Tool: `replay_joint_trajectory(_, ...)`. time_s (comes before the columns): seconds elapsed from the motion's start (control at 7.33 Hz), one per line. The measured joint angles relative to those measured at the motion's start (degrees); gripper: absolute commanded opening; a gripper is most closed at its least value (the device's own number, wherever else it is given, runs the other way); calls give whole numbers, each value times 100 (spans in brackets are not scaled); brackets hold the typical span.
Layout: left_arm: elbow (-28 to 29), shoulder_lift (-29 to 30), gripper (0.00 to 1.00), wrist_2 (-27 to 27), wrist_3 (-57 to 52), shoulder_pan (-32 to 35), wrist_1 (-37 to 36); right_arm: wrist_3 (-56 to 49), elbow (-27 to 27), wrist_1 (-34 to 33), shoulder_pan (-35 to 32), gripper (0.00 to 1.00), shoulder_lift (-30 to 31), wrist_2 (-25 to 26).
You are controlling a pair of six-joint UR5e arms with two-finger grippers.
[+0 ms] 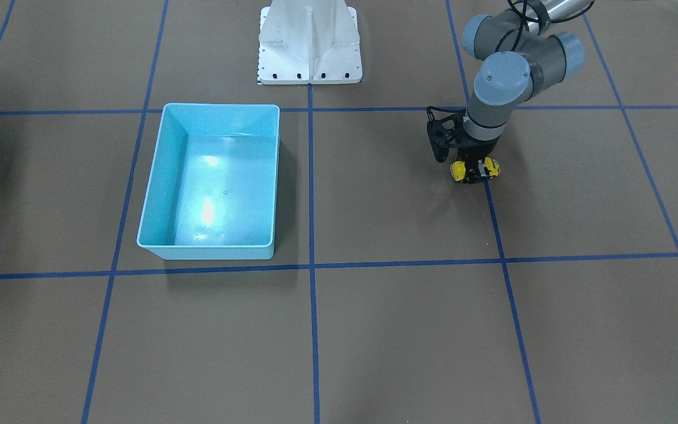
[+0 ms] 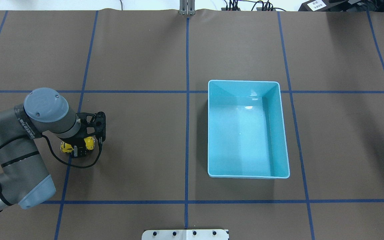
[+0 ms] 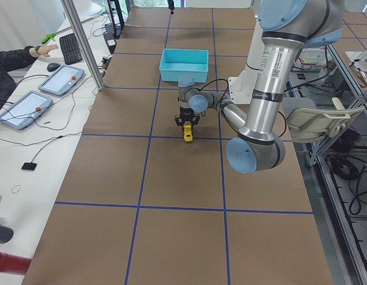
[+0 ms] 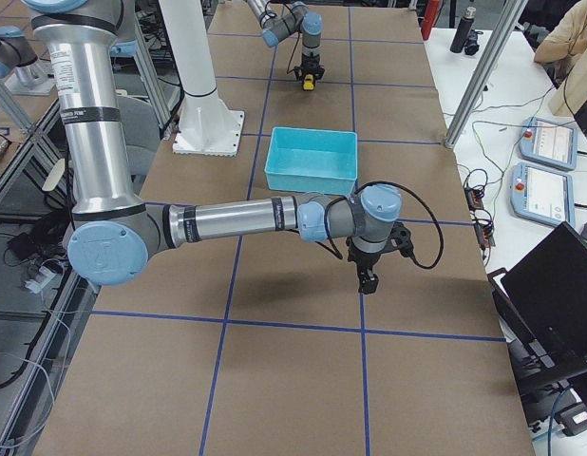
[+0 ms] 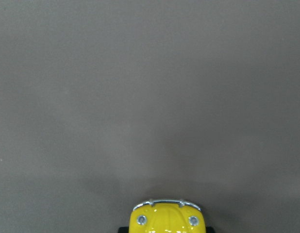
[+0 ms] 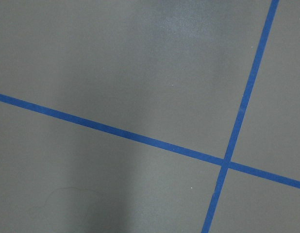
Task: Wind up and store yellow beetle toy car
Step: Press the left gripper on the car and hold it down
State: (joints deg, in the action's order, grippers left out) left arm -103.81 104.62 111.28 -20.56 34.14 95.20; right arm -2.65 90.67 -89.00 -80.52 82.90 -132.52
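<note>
The yellow beetle toy car (image 1: 460,171) sits on the brown table at the robot's left side, and also shows in the overhead view (image 2: 88,143). My left gripper (image 1: 475,171) points straight down with its black fingers closed across the car's middle. The left wrist view shows only the car's yellow nose (image 5: 168,221) at the bottom edge. The light blue bin (image 1: 152,194) stands open, with nothing in it, well away from the car. My right gripper (image 4: 368,279) shows only in the exterior right view, low over the table, and it is wide open.
Blue tape lines (image 2: 187,100) divide the brown table into squares. The robot's white base plate (image 1: 309,44) is at the table's robot side. The right wrist view shows only table and a tape crossing (image 6: 225,163). Operators' tablets (image 3: 60,79) lie on a side desk.
</note>
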Motion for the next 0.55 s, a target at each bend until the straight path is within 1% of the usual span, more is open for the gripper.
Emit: replay_joint_trajectory(0.55, -132, -3, 0, 81, -350, 201, 24, 1, -24, -8, -7, 100, 7, 7)
